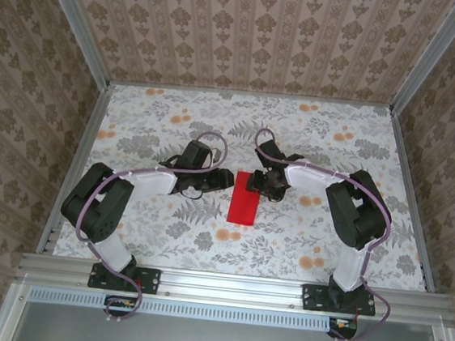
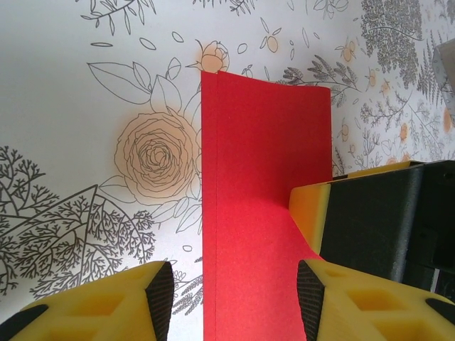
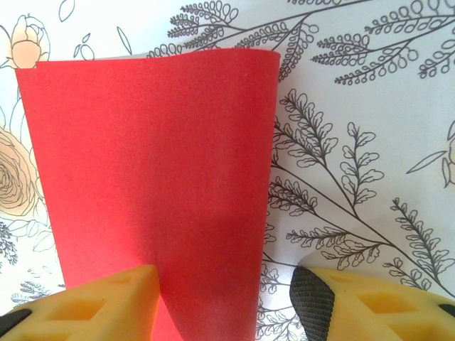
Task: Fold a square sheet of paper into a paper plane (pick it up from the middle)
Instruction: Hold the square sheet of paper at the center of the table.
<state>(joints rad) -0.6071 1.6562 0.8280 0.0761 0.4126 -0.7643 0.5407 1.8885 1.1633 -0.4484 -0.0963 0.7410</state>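
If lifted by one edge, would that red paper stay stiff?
Probably not: the red paper looks thin and curves up off the table, so it would likely droop. Being light, a push may slide it.

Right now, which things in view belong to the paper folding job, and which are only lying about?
For the job: red sheet of paper, folded into a rectangle; left gripper; right gripper.
Just there: floral table cover; patterned walls; metal frame.

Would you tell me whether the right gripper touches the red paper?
Cannot tell: in the right wrist view, a right gripper finger overlaps the red paper, hiding any contact or gap.
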